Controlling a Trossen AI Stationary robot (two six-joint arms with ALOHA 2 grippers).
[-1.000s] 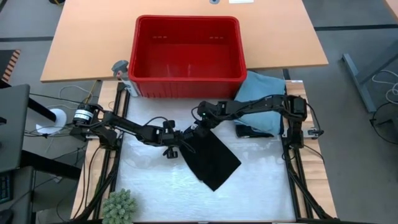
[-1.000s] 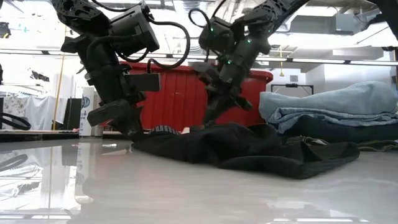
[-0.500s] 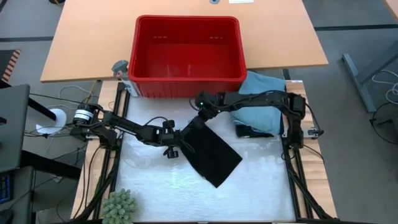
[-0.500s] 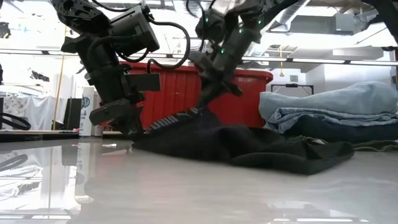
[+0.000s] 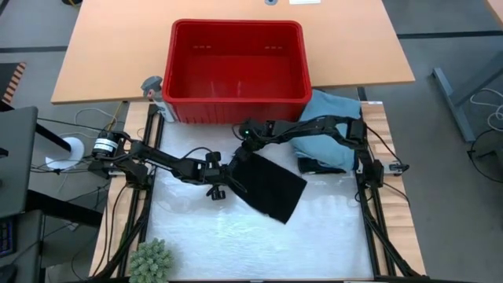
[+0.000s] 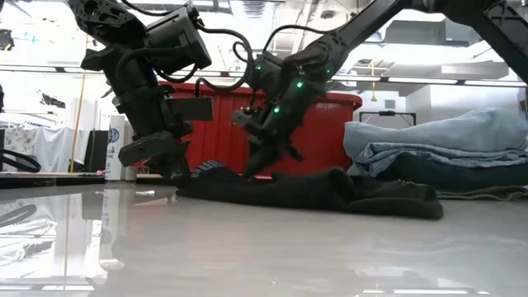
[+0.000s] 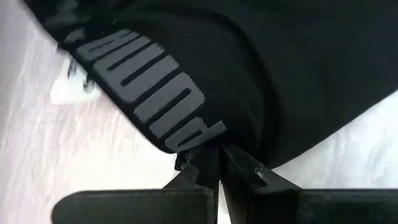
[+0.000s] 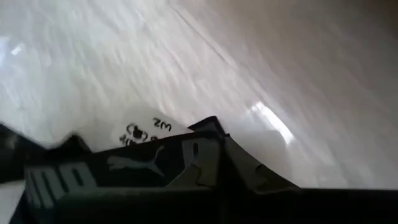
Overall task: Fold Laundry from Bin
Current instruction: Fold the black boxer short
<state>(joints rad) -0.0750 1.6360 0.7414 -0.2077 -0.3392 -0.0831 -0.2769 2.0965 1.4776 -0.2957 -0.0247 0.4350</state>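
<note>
A black garment with a lettered waistband lies folded on the white mat, in front of the red bin. My left gripper is shut on its left corner, low at the mat. My right gripper is shut on the garment's far corner, just in front of the bin. More laundry, a folded light blue pile, rests on a dark piece at the mat's far right. My left gripper pinches the garment's edge beside the end of the lettered waistband between its two fingers. They slant down from the table's left. That corner lies on the mat. My right gripper pinches the waistband's corner, by the white logo, between its two fingers. They slant down from the table's right. The corner sits low, at or just above the mat; which, I cannot tell.
The bin stands on the wooden table just beyond the mat's far edge. A small green plant sits at the near left corner. A white spool and cables lie left of the mat. The mat's near half is bare.
My right gripper lifted the garment's far corner, carried it toward the far left, then sank back to the mat. The garment's near end was drawn toward the far edge, so the cloth now lies shorter and flatter. The left corner stayed in place.
</note>
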